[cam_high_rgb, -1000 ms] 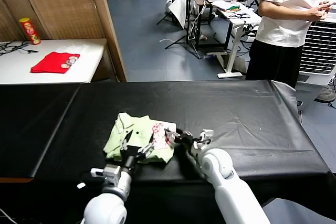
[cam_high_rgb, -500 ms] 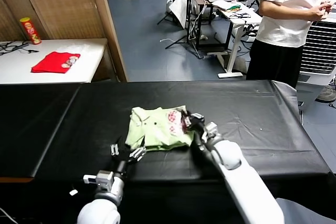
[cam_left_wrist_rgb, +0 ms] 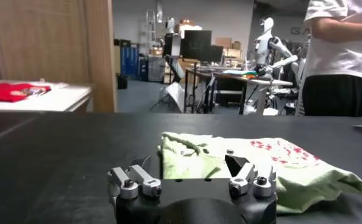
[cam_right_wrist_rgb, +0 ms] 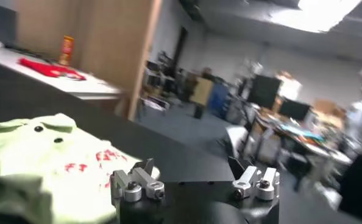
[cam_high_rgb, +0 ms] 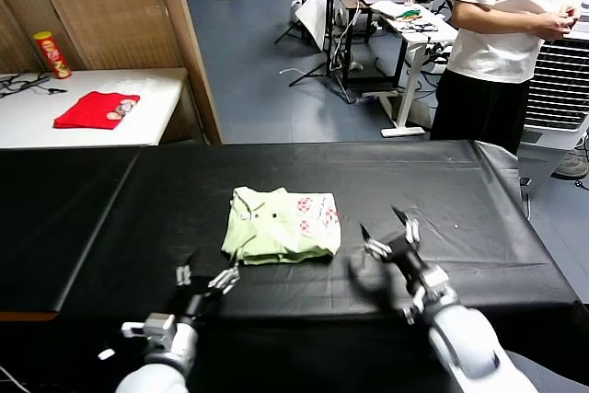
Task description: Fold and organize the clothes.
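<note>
Black bench (cam_high_rgb: 479, 227) up close. Left pincer (cam_high_rgb: 204, 281) and right pincer (cam_high_rgb: 391, 235) both wide open, holding nothing. Farther back between them, folded shirt (cam_high_rgb: 281, 225), lying sideways, a bit nearer the left one.

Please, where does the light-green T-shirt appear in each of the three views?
Head view: T-shirt folded on the black table, centre.
Left wrist view: just beyond the fingers.
Right wrist view: beside the fingers.
Shared landmark: the red cloth.
</note>
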You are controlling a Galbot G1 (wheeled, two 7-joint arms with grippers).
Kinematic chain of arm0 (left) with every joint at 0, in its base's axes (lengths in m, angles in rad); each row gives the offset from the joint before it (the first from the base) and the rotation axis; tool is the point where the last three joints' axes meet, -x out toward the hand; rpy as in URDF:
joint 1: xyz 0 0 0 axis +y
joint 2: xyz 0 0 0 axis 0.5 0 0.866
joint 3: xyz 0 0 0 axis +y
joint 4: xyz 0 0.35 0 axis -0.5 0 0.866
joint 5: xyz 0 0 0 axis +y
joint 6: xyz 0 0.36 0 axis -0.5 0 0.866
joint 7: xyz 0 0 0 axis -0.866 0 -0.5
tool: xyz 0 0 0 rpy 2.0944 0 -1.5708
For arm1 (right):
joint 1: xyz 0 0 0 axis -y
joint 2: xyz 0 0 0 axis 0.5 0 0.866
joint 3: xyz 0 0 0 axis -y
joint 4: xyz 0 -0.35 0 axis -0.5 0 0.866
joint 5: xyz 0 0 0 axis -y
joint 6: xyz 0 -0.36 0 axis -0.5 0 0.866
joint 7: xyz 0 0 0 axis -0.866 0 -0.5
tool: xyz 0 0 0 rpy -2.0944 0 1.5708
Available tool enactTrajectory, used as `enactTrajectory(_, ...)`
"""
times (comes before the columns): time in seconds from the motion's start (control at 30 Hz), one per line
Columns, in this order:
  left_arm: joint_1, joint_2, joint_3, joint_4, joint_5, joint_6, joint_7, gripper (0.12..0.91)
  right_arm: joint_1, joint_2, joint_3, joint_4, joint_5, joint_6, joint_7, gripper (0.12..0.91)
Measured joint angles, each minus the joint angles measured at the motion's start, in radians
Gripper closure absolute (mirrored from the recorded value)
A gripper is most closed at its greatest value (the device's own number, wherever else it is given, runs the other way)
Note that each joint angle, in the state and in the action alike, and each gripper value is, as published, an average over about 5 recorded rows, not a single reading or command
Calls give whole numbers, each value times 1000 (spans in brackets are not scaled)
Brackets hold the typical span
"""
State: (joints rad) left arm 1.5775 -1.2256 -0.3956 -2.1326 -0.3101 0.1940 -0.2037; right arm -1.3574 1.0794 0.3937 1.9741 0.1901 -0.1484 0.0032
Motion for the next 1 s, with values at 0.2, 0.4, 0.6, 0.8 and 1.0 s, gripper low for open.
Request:
enactTrajectory(0.2,122,51,-44,-82,-4,12,-30,232,-239,30,97,189,109,-68,79,227)
enactTrajectory(0.4,241,61,-79,-147,-6,5,-43,232,-406,65,168,314,146,-78,123,227)
enactTrajectory(0.6,318,67,-91,-183,-6,-6,-42,232,-534,84,192,384,125,-60,151,227)
enactTrajectory(0.8,369,69,-106,-211,-19,1,-37,232,-605,99,178,415,85,-51,192,227)
enactTrajectory(1.0,408,78,-117,-249,-40,49,-49,232,-661,117,150,435,60,-60,235,227)
